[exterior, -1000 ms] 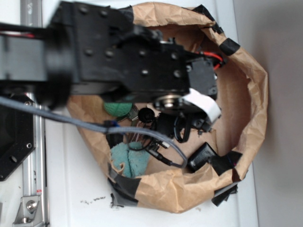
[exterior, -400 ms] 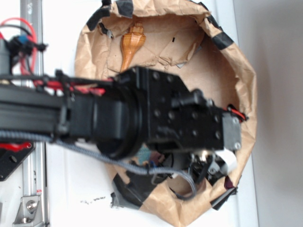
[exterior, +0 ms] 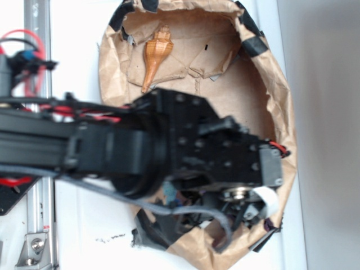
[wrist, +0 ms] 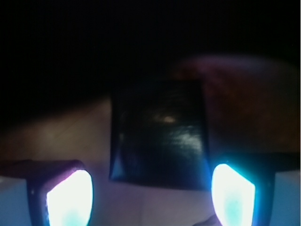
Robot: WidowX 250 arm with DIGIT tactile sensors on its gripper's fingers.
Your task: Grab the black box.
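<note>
the small glossy black rectangular box [wrist: 159, 134] lies straight ahead between the spread, empty glowing fingers [wrist: 69, 197], its long axis pointing away from them.

You were clearly in a robotics lab setup: white worktop [exterior: 84, 225], aluminium rail [exterior: 39, 225] bolted along its edge, loose red wiring [exterior: 22, 42], and a taped-up brown paper bin [exterior: 247, 101] as a makeshift pen.
</note>
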